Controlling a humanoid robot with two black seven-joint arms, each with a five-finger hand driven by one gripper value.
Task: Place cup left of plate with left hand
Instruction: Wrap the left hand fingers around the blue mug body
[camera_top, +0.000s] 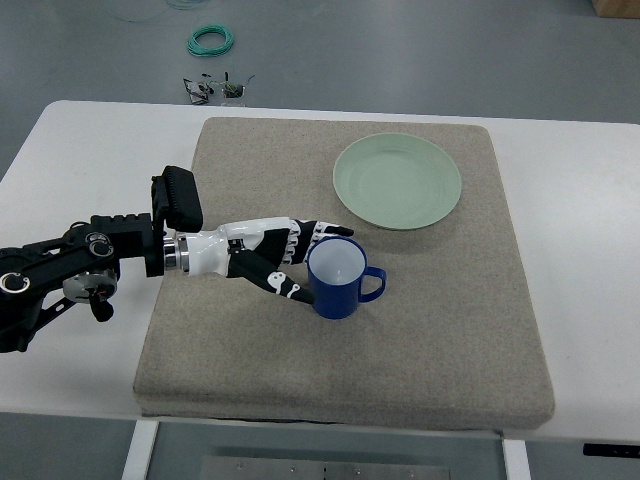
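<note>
— What is your left hand (285, 258) doing?
— Its fingers are wrapping round the side of the blue cup (339, 278), which stands upright, handle pointing away from the hand.
— And where is the cup sitting?
— You're seeing it resting on the beige mat (440, 330), just in front of the green plate (397, 182) and slightly to its left, not touching it.

A white table (80, 150) stands on grey floor (400, 50). At 11 o'clock, a green cable coil (212, 40) lies on this floor.
</note>
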